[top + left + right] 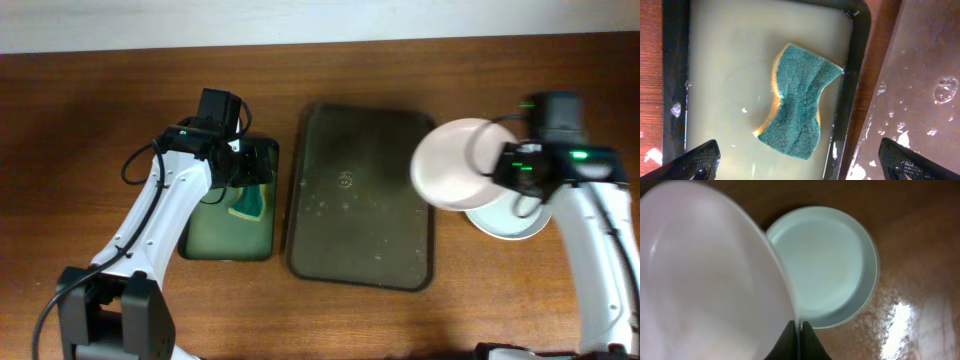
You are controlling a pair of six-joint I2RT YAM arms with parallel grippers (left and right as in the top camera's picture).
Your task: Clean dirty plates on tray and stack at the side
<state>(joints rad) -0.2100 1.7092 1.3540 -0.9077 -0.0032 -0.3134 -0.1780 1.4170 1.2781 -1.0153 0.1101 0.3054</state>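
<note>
R gripper (799, 336) pinching plate (455, 163) rim above stacked plate (822, 265); L gripper (800, 162) spread over sponge (800, 102).

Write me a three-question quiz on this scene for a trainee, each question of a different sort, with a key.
1. True or false: the sponge lies in the large dark tray.
2. What does the right tool grip? A. the white plate, by its rim; B. the sponge; C. nothing.
3. Fill in: the left tool hangs over the sponge with its fingers ___ (open or shut).
Key: 1 false, it lies in the small green tray; 2 A; 3 open.
</note>
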